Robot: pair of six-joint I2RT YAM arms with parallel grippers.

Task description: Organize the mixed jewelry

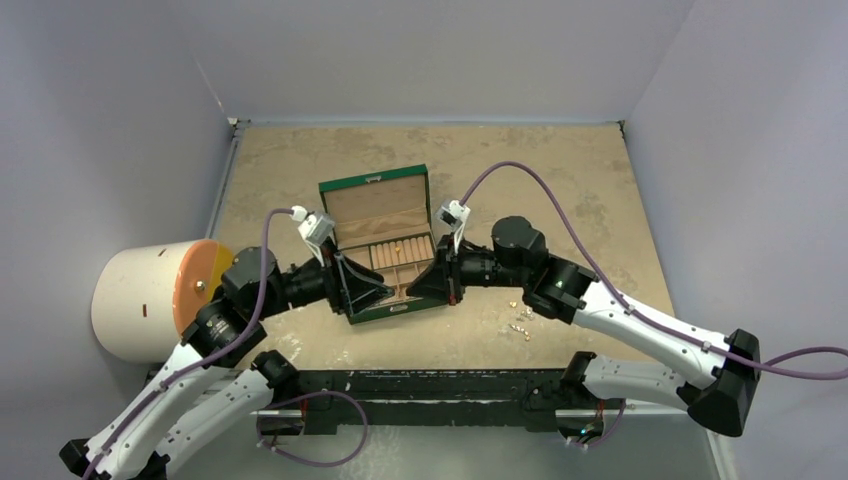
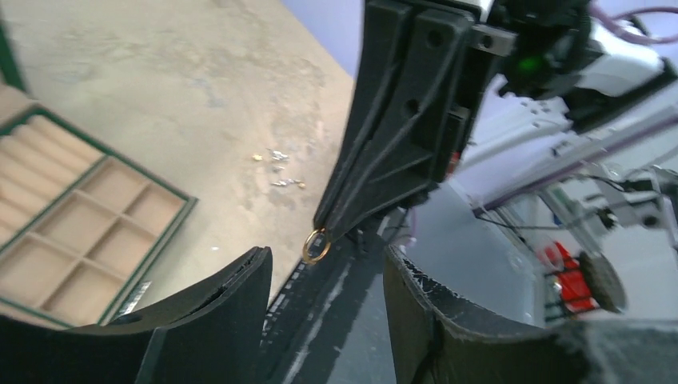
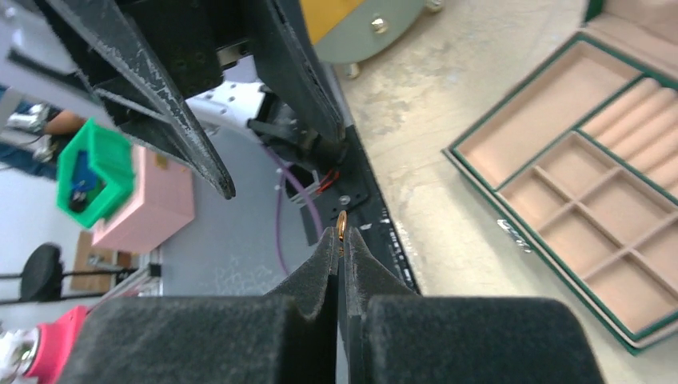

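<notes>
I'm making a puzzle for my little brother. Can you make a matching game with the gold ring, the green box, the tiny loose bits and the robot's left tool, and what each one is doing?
Things:
1. gold ring
2. green box
3. loose jewelry pieces
4. left tool

States:
A. lid up
B. fingers apart, empty
C. pinched in the right tool
D. scattered on the table

Pairs: 1-C, 2-A, 3-D, 4-B.
</notes>
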